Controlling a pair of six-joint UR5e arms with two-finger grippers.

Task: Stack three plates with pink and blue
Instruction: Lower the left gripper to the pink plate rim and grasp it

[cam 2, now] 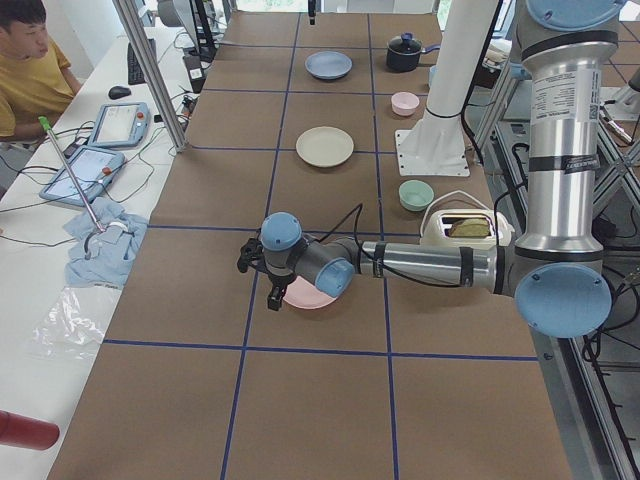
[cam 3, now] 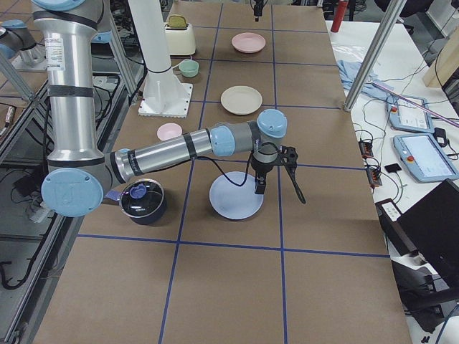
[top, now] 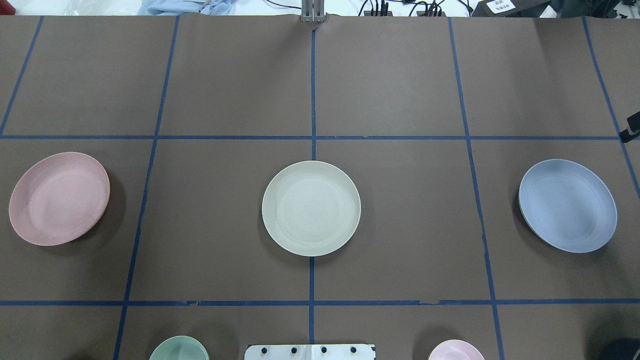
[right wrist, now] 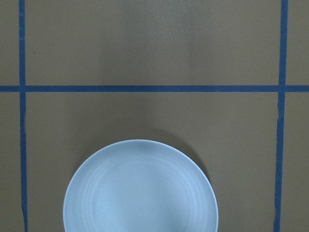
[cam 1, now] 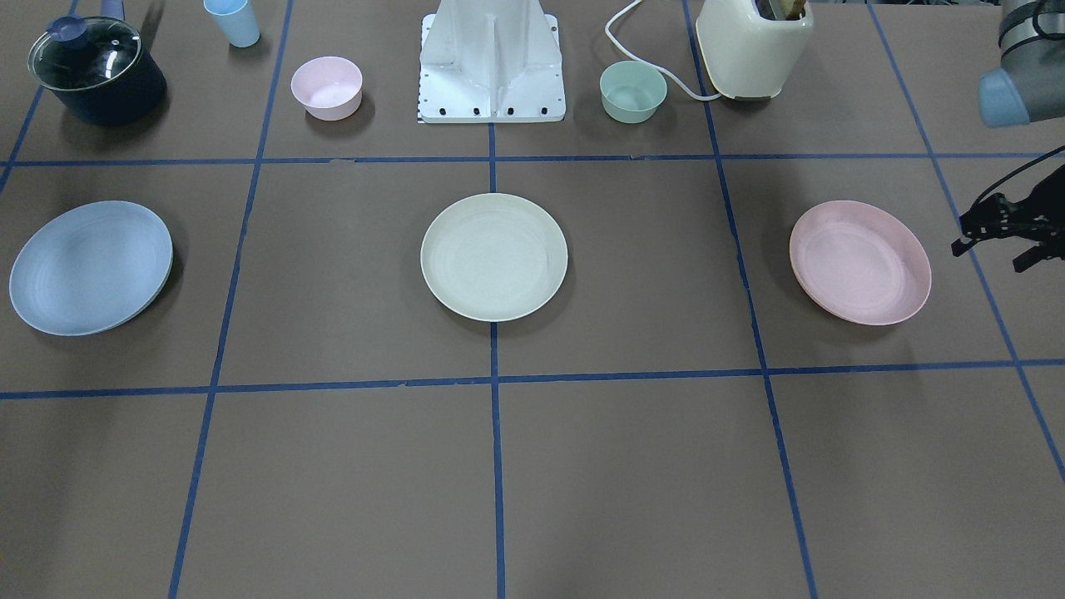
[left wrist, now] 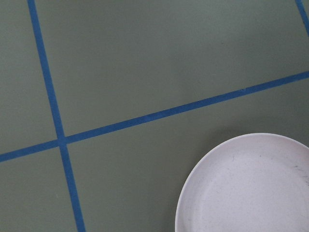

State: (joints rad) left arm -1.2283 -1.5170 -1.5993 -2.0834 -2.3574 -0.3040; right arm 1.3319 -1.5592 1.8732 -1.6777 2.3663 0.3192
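Observation:
Three plates lie apart in a row on the brown table. The cream-white plate (top: pixel 311 208) is in the middle, the pale pink plate (top: pixel 59 198) on my left and the light blue plate (top: pixel 567 205) on my right. My left gripper (cam 1: pixel 990 254) hovers beside the pink plate (cam 1: pixel 859 262), outward of it, fingers apart and empty. My right gripper (cam 3: pixel 278 190) hovers at the far edge of the blue plate (cam 3: pixel 237 197), fingers spread and empty. Only a tip of the right gripper (top: pixel 631 129) shows in the overhead view. The left wrist view shows the pink plate (left wrist: pixel 246 188), the right wrist view the blue plate (right wrist: pixel 140 188).
Along the robot's side stand a dark pot with a glass lid (cam 1: pixel 96 71), a light blue cup (cam 1: pixel 233 21), a small pink bowl (cam 1: pixel 326 87), the white robot base (cam 1: pixel 491 66), a green bowl (cam 1: pixel 632 90) and a cream toaster (cam 1: pixel 753 46). A person (cam 2: pixel 30 60) sits beyond the table.

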